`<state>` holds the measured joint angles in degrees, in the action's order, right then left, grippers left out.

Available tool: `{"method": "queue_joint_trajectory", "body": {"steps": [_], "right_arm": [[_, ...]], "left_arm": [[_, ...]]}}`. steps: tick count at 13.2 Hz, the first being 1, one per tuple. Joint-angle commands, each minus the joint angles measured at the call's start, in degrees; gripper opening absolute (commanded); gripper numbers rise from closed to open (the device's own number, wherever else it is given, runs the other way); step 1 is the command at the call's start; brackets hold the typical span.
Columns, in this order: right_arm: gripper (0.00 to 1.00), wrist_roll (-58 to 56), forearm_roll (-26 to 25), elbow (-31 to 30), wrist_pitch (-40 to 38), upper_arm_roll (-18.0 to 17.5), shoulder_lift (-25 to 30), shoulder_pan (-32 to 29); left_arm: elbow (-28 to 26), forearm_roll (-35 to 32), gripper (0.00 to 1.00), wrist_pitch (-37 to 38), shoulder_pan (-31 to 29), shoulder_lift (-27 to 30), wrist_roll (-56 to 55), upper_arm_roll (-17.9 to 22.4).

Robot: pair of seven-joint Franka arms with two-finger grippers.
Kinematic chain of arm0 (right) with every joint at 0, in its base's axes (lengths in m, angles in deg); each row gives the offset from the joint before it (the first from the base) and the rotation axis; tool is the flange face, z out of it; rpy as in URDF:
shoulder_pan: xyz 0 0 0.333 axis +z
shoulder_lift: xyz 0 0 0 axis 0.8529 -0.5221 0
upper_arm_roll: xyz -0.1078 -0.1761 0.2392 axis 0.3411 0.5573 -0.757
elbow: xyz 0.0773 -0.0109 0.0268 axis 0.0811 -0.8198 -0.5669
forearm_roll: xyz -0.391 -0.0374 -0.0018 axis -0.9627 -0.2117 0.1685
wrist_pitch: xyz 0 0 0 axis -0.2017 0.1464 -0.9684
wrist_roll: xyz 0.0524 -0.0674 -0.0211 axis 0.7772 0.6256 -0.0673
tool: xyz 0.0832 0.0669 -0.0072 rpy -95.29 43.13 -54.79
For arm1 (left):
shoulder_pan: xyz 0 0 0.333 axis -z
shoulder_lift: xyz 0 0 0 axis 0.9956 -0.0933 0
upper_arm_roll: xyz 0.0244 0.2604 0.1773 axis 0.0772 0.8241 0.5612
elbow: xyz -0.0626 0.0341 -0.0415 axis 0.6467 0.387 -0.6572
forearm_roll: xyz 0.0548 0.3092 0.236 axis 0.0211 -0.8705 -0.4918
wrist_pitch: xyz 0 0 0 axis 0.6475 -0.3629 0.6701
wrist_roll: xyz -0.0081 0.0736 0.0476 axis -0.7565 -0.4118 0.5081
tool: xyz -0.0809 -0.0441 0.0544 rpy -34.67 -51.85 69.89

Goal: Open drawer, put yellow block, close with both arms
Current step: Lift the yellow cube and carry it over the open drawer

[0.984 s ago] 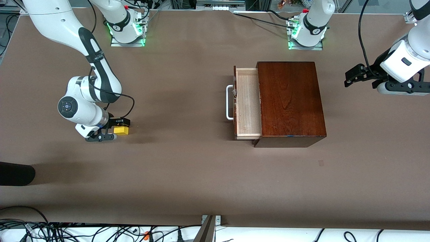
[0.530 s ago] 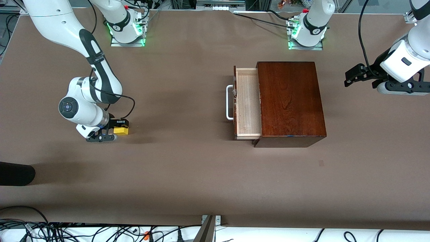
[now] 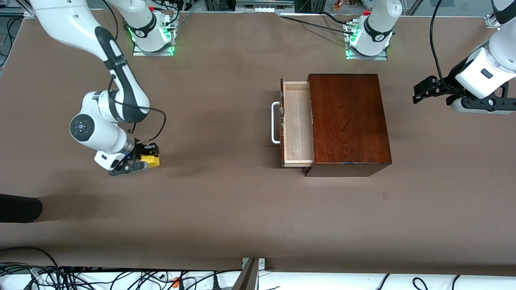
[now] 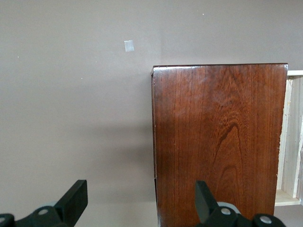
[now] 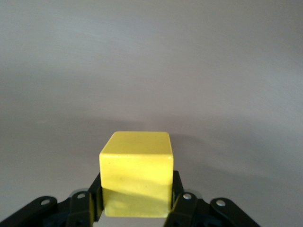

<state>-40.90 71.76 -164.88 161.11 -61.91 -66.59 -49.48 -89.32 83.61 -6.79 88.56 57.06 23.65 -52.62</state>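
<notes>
The yellow block sits between the fingers of my right gripper, low over the table toward the right arm's end. In the right wrist view the black fingers press both sides of the yellow block, so the right gripper is shut on it. The drawer of the dark wooden box stands pulled out, its white handle facing the block; nothing shows in its visible part. My left gripper waits open in the air beside the box, at the left arm's end.
A black object lies at the table's edge nearer the front camera, at the right arm's end. A small grey mark is on the tabletop, nearer the camera than the box. Cables run along the front edge.
The right gripper's fingers have closed on the yellow block. The hand and block have shifted slightly toward the drawer. The left arm has not moved.
</notes>
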Motion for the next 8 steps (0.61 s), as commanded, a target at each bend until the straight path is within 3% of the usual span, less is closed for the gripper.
{"method": "queue_joint_trajectory", "body": {"steps": [1,5,8], "right_arm": [[0.31,-4.85,-4.00,-0.48,-2.23,-3.28,4.59,2.11],[0.32,-9.87,-14.10,1.79,-2.58,-12.49,6.36,3.70],[0.33,-10.14,-19.57,11.52,-10.98,-14.36,4.62,12.10]], "left_arm": [[0.74,-1.36,1.00,1.31,0.48,0.47,0.81,0.14],[0.82,-1.36,1.00,1.31,0.48,0.47,0.81,0.14],[0.82,-1.36,1.00,1.31,0.48,0.55,0.81,0.05]]}}
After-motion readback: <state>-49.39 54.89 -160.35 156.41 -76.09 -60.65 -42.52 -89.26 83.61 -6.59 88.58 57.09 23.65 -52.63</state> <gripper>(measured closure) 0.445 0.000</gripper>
